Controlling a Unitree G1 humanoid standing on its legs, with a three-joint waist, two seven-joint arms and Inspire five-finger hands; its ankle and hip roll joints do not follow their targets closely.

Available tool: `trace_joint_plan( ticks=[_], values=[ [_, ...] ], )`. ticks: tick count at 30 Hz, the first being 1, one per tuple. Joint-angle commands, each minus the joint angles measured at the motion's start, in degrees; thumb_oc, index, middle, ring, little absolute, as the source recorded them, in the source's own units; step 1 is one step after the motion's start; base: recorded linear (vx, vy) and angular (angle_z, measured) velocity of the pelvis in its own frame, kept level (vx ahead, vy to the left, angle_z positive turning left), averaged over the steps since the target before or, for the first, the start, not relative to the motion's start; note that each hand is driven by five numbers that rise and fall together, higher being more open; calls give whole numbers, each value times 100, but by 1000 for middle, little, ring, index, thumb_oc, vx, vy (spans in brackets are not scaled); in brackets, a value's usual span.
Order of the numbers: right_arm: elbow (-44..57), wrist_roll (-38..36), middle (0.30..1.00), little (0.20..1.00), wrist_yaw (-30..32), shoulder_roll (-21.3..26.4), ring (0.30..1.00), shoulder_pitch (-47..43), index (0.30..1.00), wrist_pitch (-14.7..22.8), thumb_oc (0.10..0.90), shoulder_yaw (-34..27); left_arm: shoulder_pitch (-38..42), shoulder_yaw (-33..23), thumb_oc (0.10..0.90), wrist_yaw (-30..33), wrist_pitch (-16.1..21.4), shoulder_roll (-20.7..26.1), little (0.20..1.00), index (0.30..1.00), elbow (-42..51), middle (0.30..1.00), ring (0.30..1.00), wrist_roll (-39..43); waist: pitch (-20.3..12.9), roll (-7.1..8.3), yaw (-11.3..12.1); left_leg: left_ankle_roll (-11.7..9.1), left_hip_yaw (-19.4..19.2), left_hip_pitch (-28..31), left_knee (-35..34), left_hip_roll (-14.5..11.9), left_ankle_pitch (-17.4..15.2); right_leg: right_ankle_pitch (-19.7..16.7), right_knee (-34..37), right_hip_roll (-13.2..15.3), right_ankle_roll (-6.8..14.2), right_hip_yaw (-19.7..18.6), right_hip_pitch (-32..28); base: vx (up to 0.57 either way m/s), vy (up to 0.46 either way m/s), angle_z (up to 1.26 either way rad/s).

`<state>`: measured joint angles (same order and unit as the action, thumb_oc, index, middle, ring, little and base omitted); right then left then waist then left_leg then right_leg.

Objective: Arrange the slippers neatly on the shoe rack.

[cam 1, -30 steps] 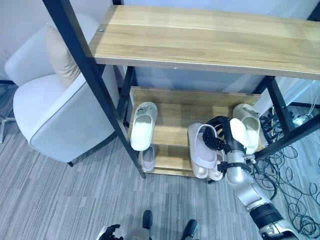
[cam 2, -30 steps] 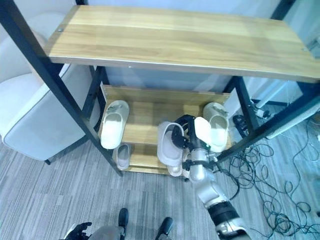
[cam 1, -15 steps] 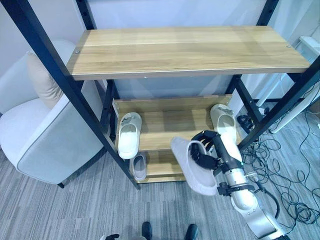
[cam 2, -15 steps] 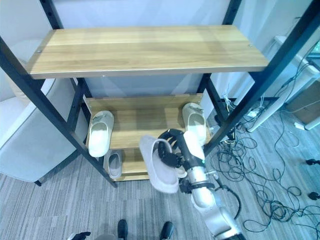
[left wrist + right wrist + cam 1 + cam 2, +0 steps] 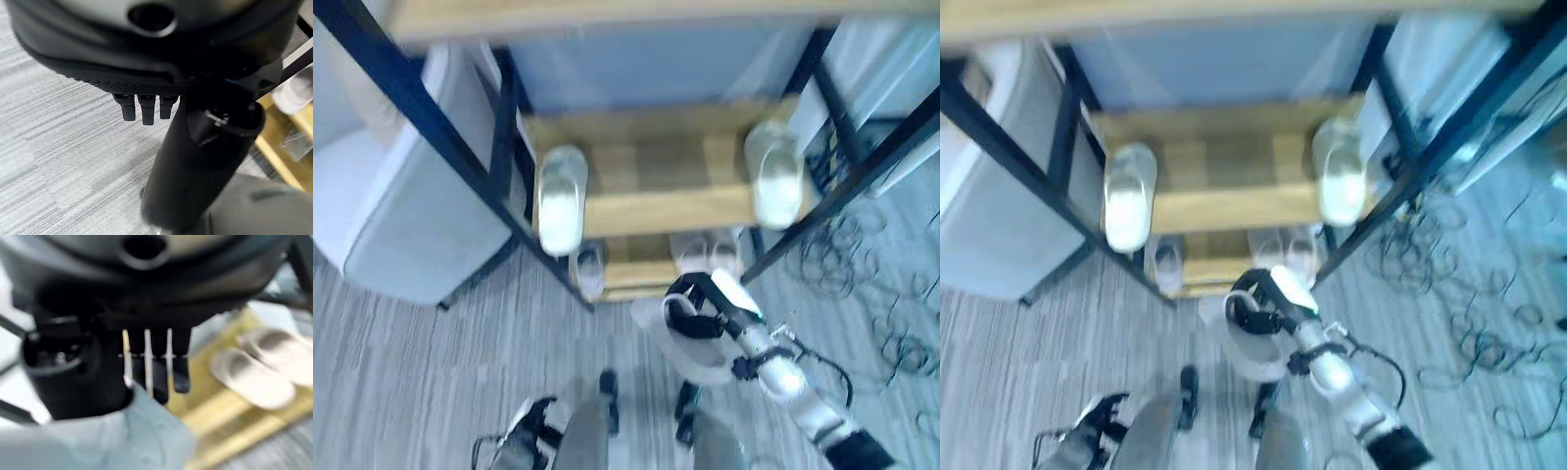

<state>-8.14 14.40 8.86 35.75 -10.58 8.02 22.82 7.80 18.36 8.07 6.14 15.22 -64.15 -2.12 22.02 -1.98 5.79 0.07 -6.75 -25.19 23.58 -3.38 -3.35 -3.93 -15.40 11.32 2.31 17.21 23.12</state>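
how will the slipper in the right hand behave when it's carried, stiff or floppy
Probably fairly stiff: the slipper keeps its shape though the right hand grips just its strap. Likely light for its size, hanging from curled fingers. It may swing or twist, held at one spot.

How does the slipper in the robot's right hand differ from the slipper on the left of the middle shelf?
The held slipper is off the rack, gripped by the right hand above the floor; the left shelf slipper rests on the middle shelf untouched. The held slipper lies tilted across the view, while the shelf one points straight into the rack, overhanging the front edge. Both are pale slides.
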Motion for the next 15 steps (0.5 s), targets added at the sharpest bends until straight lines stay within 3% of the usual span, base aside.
trace_joint_plan(
  ticks=[1,3,4,7,12,15],
  values=[
    [1156,-16,300,300,440,123,300,-144,300,489,400,-225,-498,273,800,-98,251,-378,900,900,102,900,900,183,-608,-6,89,-242,306,-44,-10,-50,-180,656,-682,109,380,76,30,-103,18,-9],
    [1084,112,300,300,593,319,300,-416,300,475,400,-182,-460,365,800,-72,273,-326,900,900,253,900,900,265,-523,-40,122,-194,322,-491,480,-88,-283,785,-1153,176,324,79,459,-93,23,-8],
    [1003,190,300,300,745,468,300,-595,300,439,400,-206,-444,443,800,-55,301,-264,900,900,416,900,900,344,-492,-63,156,-216,371,-832,912,-130,-520,1053,-1571,214,348,25,779,-34,9,17],
    [947,264,300,300,905,618,300,-794,300,423,400,-236,-417,520,800,-10,326,-215,900,900,645,900,900,481,-445,-88,176,-180,426,-1235,1270,-147,-617,1194,-1959,277,315,10,1183,-62,12,10],
    [876,292,300,300,1491,944,300,-1670,300,366,400,-336,-240,760,800,168,391,-19,900,900,1482,900,900,1041,-319,-199,213,-127,572,-3055,2701,-79,-825,1604,-3373,565,99,-121,2827,-133,22,4],
    [838,339,300,300,1777,1045,300,-1980,300,337,400,-428,-229,896,800,222,432,105,900,900,1968,900,900,1157,-289,-282,271,-93,674,-3797,3209,-54,-925,1772,-3913,689,-27,-222,3516,-64,15,-8]
  ],
)
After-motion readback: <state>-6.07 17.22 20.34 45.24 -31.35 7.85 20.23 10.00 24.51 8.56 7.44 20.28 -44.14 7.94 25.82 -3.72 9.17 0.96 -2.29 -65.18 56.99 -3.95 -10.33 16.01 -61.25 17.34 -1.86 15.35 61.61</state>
